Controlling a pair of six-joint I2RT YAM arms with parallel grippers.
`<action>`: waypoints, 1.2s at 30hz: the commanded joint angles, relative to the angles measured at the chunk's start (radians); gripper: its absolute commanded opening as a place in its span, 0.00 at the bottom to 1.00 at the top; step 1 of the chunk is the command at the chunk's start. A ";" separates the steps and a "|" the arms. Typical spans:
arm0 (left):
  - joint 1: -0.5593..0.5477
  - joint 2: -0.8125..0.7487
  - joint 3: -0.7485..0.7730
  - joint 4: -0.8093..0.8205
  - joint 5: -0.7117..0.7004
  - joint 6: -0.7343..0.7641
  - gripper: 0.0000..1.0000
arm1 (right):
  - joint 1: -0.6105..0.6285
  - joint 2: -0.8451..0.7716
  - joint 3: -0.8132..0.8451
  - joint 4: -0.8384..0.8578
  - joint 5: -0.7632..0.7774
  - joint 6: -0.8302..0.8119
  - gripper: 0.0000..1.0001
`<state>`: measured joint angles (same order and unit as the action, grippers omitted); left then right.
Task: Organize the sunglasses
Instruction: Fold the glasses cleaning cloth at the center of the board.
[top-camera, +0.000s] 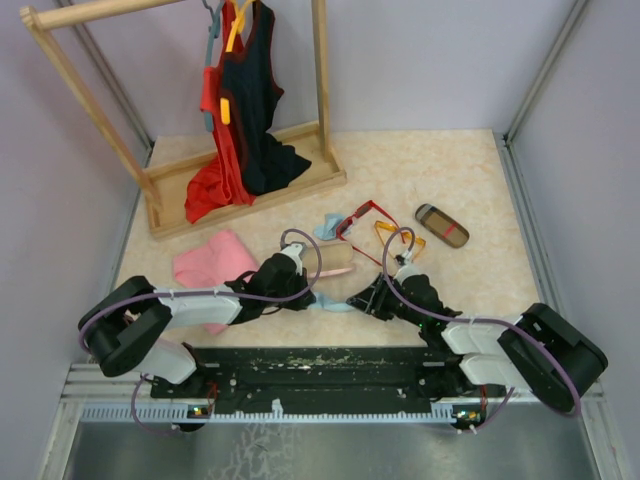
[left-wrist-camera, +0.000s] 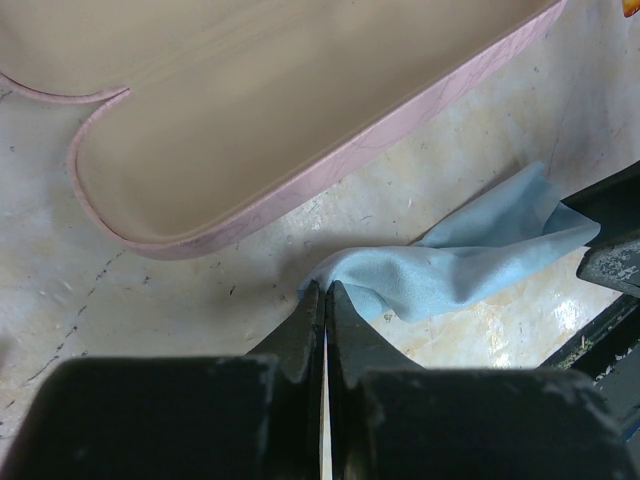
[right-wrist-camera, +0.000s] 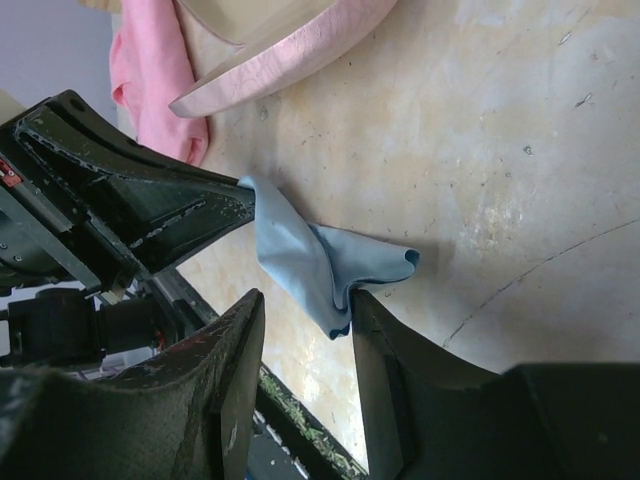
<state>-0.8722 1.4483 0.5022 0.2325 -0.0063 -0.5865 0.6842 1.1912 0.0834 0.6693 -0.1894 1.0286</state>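
Observation:
The red-framed sunglasses (top-camera: 362, 215) and the thin orange-yellow pair (top-camera: 396, 236) lie side by side at mid-table, beyond both grippers; neither gripper touches them. My left gripper (top-camera: 308, 296) (left-wrist-camera: 325, 290) is shut, pinching one corner of a light blue cloth (left-wrist-camera: 470, 268) (right-wrist-camera: 300, 255) (top-camera: 335, 303) on the table. My right gripper (top-camera: 362, 298) (right-wrist-camera: 305, 318) is open, its fingers on either side of the cloth's other end, the right finger (right-wrist-camera: 372, 325) touching it. Only a bit of the orange-yellow sunglasses shows in the left wrist view.
An open pink case (top-camera: 335, 262) (left-wrist-camera: 250, 120) (right-wrist-camera: 290, 45) lies just beyond the cloth. A brown red-striped case (top-camera: 442, 225) is at the right, a second blue cloth (top-camera: 327, 227) by the red pair, a pink fabric (top-camera: 210, 262) left, a clothes rack (top-camera: 240, 185) behind.

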 joint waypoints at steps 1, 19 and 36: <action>0.005 0.008 0.006 0.030 0.010 0.007 0.00 | -0.005 -0.005 0.023 0.075 -0.003 -0.016 0.41; 0.021 0.021 0.032 0.018 -0.020 -0.002 0.00 | -0.008 0.164 0.183 -0.087 0.119 0.018 0.21; 0.040 0.027 0.029 -0.021 -0.052 -0.008 0.00 | -0.025 0.109 0.149 -0.063 0.089 -0.043 0.45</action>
<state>-0.8406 1.4628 0.5133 0.2314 -0.0296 -0.5926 0.6708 1.3769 0.2596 0.5663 -0.0952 1.0409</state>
